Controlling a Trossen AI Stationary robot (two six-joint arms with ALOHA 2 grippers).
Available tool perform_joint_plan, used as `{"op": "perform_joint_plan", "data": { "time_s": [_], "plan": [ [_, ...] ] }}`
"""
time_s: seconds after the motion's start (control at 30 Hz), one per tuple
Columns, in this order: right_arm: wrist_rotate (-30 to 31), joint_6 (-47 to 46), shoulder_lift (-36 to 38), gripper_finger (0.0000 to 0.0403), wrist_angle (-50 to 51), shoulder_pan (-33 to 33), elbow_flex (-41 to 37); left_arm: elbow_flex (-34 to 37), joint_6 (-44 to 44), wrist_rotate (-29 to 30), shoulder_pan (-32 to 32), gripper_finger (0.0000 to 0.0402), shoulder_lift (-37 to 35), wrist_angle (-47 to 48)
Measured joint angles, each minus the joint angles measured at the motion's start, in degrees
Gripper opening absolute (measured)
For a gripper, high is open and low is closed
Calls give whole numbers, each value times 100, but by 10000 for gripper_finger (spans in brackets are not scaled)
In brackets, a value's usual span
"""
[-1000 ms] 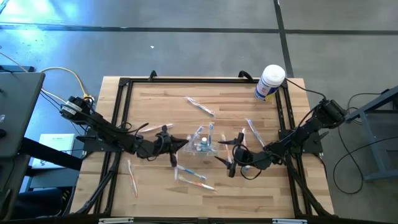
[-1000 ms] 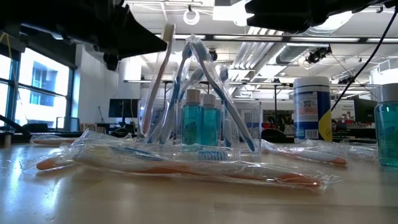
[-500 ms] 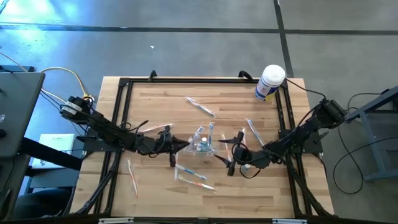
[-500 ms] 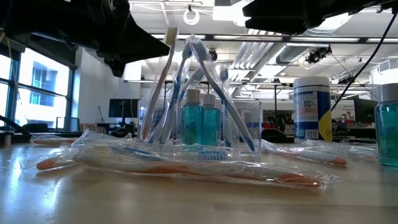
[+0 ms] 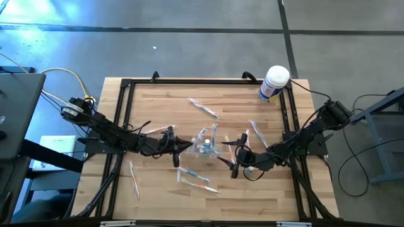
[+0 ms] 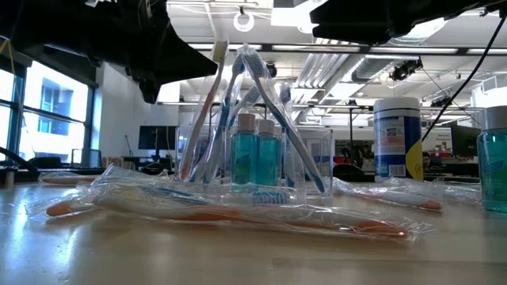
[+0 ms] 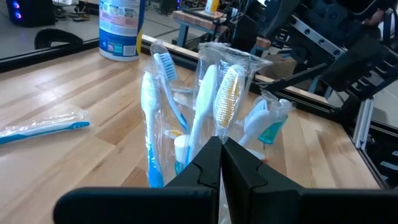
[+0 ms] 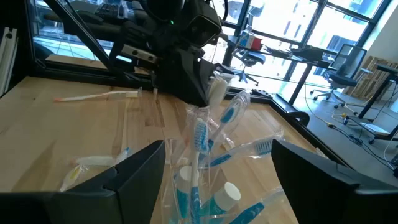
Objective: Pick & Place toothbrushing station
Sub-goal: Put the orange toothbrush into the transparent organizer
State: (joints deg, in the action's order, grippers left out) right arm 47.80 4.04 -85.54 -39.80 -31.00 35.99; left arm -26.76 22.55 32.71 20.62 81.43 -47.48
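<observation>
The toothbrushing station (image 5: 206, 149) is a clear plastic holder at the table's middle. It carries several wrapped toothbrushes and small bottles of blue-green liquid (image 6: 255, 157). My left gripper (image 5: 184, 146) reaches in level from the table's left, shut on one wrapped toothbrush (image 6: 204, 107) that leans up out of the holder. My right gripper (image 5: 235, 156) waits just right of the holder, open, its two fingers (image 8: 134, 171) spread wide on either side of the brushes (image 8: 205, 134) without touching them. My left gripper pinches the wrapped toothbrush just below its yellow-bristled head (image 7: 226, 93) between its two shut fingertips (image 7: 214, 152). The fingers come level from the table's left, across the brush. The brush stands slanted, its lower end (image 6: 187, 168) down in the holder; the fingertips hide the contact spot.
A white canister with a blue label (image 5: 274, 83) stands at the far right corner. Loose wrapped toothbrushes lie at the far middle (image 5: 202, 107), near middle (image 5: 193, 179), near left (image 5: 134, 180) and right (image 5: 257, 133). Another small bottle (image 6: 493, 158) stands by my right gripper.
My left gripper has rolled a little and edged toward the holder. The upper end of the held toothbrush has swung slightly toward the other brushes, while its lower end has stayed in the holder.
</observation>
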Motion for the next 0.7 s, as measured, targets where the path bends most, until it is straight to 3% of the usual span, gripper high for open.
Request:
{"op": "perform_joint_plan", "data": {
  "time_s": [0.7],
  "plan": [
    [-283, 1, 0, 286, 30, 0, 0, -2, -493, 39, 0, 3, 0, 133]
  ]
}}
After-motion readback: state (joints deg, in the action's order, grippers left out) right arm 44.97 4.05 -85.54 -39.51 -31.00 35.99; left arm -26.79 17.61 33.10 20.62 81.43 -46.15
